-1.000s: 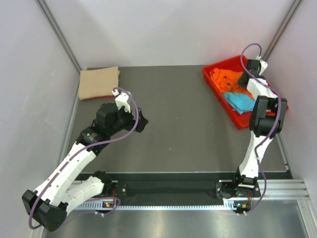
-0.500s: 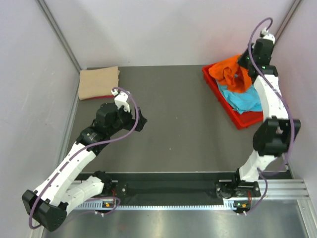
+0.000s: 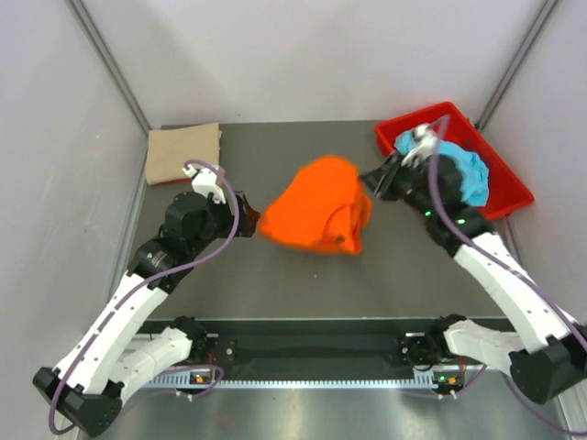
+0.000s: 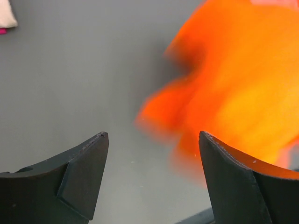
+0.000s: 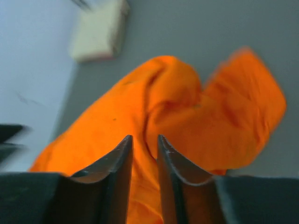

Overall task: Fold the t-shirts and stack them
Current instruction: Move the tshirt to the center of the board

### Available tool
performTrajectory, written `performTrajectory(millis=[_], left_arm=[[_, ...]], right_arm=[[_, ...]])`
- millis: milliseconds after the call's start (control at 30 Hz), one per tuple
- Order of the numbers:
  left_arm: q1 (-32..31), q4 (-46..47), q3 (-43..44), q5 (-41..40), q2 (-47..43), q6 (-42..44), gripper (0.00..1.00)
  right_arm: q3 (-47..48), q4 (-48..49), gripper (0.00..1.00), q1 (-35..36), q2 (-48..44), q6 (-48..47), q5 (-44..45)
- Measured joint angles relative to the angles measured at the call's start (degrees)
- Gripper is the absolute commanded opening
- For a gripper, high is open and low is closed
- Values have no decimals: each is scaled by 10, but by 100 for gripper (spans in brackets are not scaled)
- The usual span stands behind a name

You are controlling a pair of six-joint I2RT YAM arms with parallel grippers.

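The bright orange t-shirt (image 3: 316, 215) is in the air, bunched and blurred, above mid-table, between my two grippers. It fills the right of the left wrist view (image 4: 233, 88) and most of the right wrist view (image 5: 187, 107). My right gripper (image 3: 374, 179) is at its right edge; the jaws (image 5: 145, 136) stand a narrow gap apart, with orange cloth showing through the gap. My left gripper (image 3: 249, 223) is open wide at the shirt's left edge, nothing between its fingers (image 4: 153, 134). A folded tan t-shirt (image 3: 183, 153) lies at the back left. The turquoise t-shirt (image 3: 472, 174) is in the bin.
The red plastic bin (image 3: 386, 142) stands at the back right corner, close behind my right arm. Grey walls close in the table on the left, back and right. The tan t-shirt also shows small in the left wrist view (image 4: 5, 14) and the right wrist view (image 5: 99, 32).
My right arm swung the orange t-shirt out of the bin and over to mid-table. Its jaws closed on the shirt and have since parted a little. My left gripper shifted slightly left.
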Motion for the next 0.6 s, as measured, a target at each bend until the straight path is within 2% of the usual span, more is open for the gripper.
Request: performTrajectory(millis=[67, 100, 233, 400, 600], left_arm=[[0, -4, 2, 9, -18, -17, 83], [0, -6, 2, 13, -26, -26, 83], [0, -13, -2, 42, -26, -59, 82], [0, 12, -65, 102, 17, -108, 75], [-18, 29, -165, 131, 96, -162, 76]], right_arm=[[-82, 0, 41, 22, 22, 15, 7], [-124, -6, 50, 28, 40, 23, 10], [-217, -55, 63, 35, 72, 35, 28], [-230, -74, 59, 35, 62, 46, 100], [-232, -58, 60, 31, 82, 52, 150]])
